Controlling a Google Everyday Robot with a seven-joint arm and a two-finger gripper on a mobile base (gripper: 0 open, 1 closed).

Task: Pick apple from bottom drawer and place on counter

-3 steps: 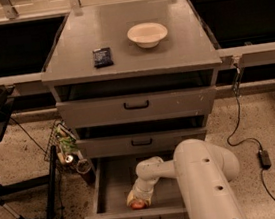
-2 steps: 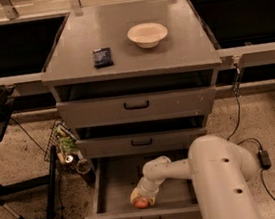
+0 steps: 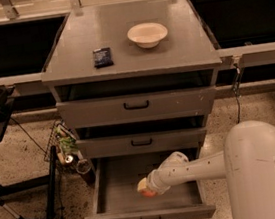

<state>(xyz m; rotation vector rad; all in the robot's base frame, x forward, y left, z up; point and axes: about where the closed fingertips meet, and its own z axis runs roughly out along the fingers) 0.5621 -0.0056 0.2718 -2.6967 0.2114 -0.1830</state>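
The bottom drawer (image 3: 115, 205) is pulled open at the foot of the grey cabinet. My white arm reaches into it from the right. My gripper (image 3: 144, 187) is down inside the drawer at its middle, right over the red-orange apple (image 3: 148, 193), of which only a sliver shows under it. The counter (image 3: 128, 37) is the flat grey top of the cabinet, above and behind the drawers.
A cream bowl (image 3: 147, 33) and a small dark packet (image 3: 103, 56) sit on the counter. The two upper drawers (image 3: 137, 106) are slightly open. Dark recessed bins (image 3: 8, 48) flank the cabinet. A wire basket (image 3: 61, 144) and black stand legs (image 3: 20, 217) are on the floor at left.
The arm has swung to the right and the gripper has shifted a little within the bottom drawer, still over the apple. The view of the cabinet has not changed.
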